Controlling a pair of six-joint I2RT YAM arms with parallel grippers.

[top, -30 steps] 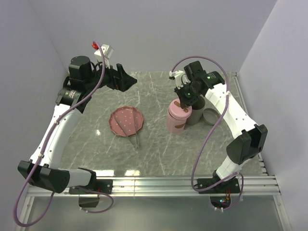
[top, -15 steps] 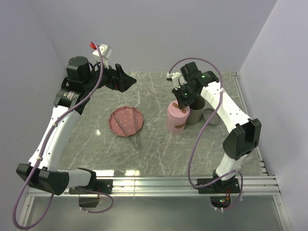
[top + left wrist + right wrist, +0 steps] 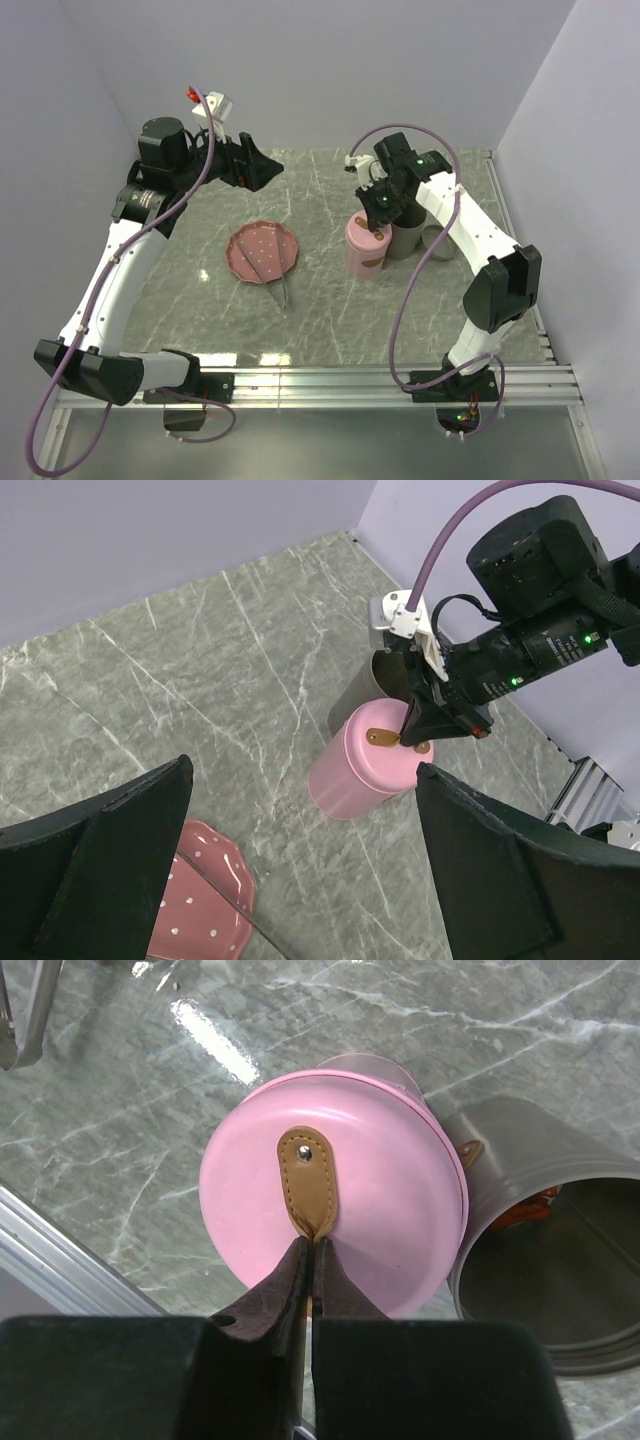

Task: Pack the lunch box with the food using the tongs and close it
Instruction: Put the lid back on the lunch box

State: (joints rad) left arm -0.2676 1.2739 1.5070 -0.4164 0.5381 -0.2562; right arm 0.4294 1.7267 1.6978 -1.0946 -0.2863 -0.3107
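Observation:
The pink cylindrical lunch box (image 3: 366, 252) (image 3: 362, 768) stands right of the table's centre, and its pink lid (image 3: 385, 1195) is on top. My right gripper (image 3: 378, 212) (image 3: 311, 1245) is shut on the lid's tan leather strap (image 3: 308, 1175). The silver tongs (image 3: 270, 275) (image 3: 225, 905) (image 3: 25, 1010) lie across the pink dotted plate (image 3: 275, 243) (image 3: 210, 855), with nothing holding them. An orange-red piece of food (image 3: 525, 1210) shows inside a grey cup (image 3: 560, 1260) beside the lunch box. My left gripper (image 3: 268, 170) (image 3: 303, 770) hangs open high over the back left, holding nothing.
One grey cup stands just right of the lunch box, under the right arm. An aluminium rail (image 3: 380, 380) runs along the near edge. Walls close in the back and both sides.
My right wrist has moved slightly down over the lunch box, still gripping the strap. The left arm has hardly moved.

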